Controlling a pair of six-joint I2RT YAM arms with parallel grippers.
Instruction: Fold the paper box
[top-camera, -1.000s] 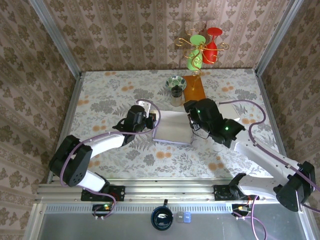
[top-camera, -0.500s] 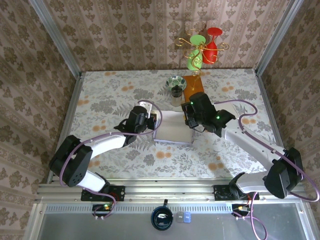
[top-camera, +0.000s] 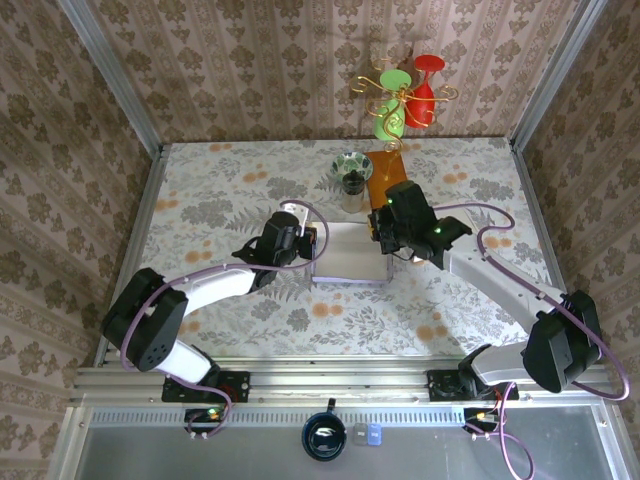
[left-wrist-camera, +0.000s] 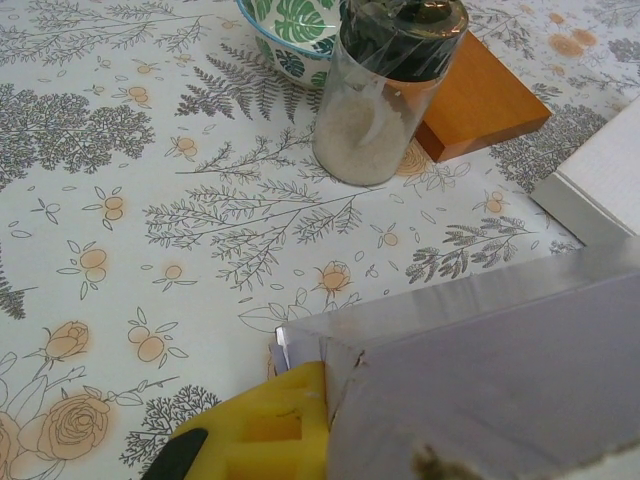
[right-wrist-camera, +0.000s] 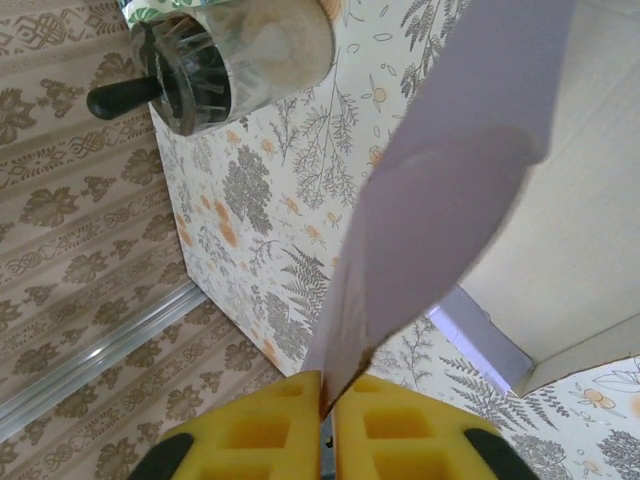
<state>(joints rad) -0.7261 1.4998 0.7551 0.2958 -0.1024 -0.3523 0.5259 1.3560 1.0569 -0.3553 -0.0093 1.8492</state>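
Observation:
The paper box (top-camera: 350, 262), white and pale lilac, lies half-formed in the middle of the table between both arms. My left gripper (top-camera: 312, 245) is shut on its left wall. In the left wrist view a yellow finger (left-wrist-camera: 270, 430) presses against the wall's corner (left-wrist-camera: 340, 350), and the other finger is hidden behind the paper. My right gripper (top-camera: 385, 235) is at the box's far right corner. In the right wrist view its two yellow fingertips (right-wrist-camera: 328, 395) are closing on a lilac flap (right-wrist-camera: 440, 200) that stands up beside the box's cream inside (right-wrist-camera: 590, 250).
A glass jar with a dark lid (top-camera: 352, 190) stands just behind the box, with a leaf-patterned bowl (top-camera: 352, 164) and an orange wooden block (top-camera: 388, 178) beside it. Red and green glasses hang on a gold stand (top-camera: 405, 100) at the back. Metal rails edge the table.
My right gripper has come down a little at the box's far right corner and is closing on the flap. The left gripper has kept its grip, and the box has shifted slightly.

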